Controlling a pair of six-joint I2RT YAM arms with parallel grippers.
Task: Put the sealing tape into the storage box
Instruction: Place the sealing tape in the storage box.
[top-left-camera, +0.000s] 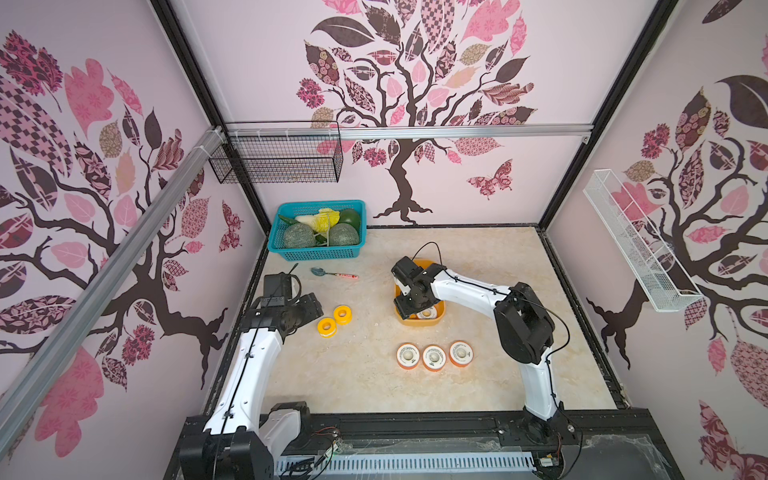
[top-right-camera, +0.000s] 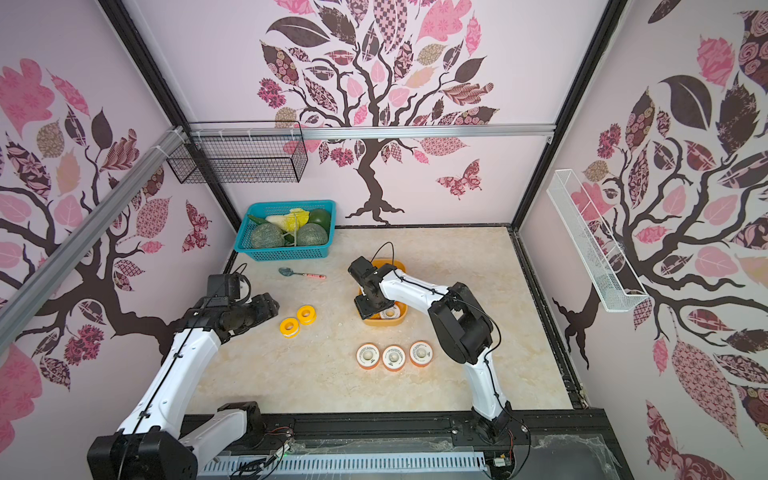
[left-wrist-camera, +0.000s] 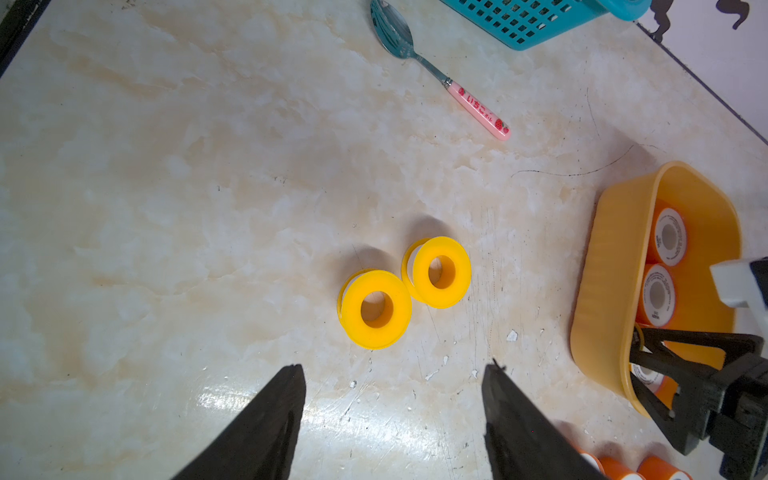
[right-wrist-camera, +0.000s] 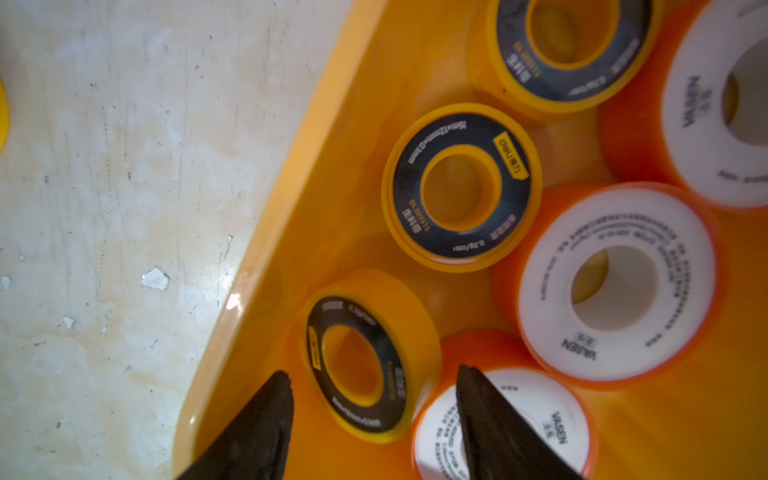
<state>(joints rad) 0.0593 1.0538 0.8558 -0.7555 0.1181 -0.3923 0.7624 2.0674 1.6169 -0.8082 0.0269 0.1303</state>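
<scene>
left fingers (left-wrist-camera: 266, 428): spread, empty, above table (left-wrist-camera: 166, 208) near two yellow spools (left-wrist-camera: 353, 320) | right fingers (right-wrist-camera: 257, 432): spread inside storage box (right-wrist-camera: 332, 166), black-faced spool (right-wrist-camera: 409, 328) lying untouched between them

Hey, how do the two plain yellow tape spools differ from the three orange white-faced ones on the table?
The two plain yellow spools are yellow all over; the three orange-rimmed spools carry white faces. The yellow pair lies ahead of the open left gripper; the orange three sit in a row on the robot's side of the yellow-orange plastic storage box. The yellow ones look smaller. All five lie flat on the marble-look table, outside the box.
</scene>
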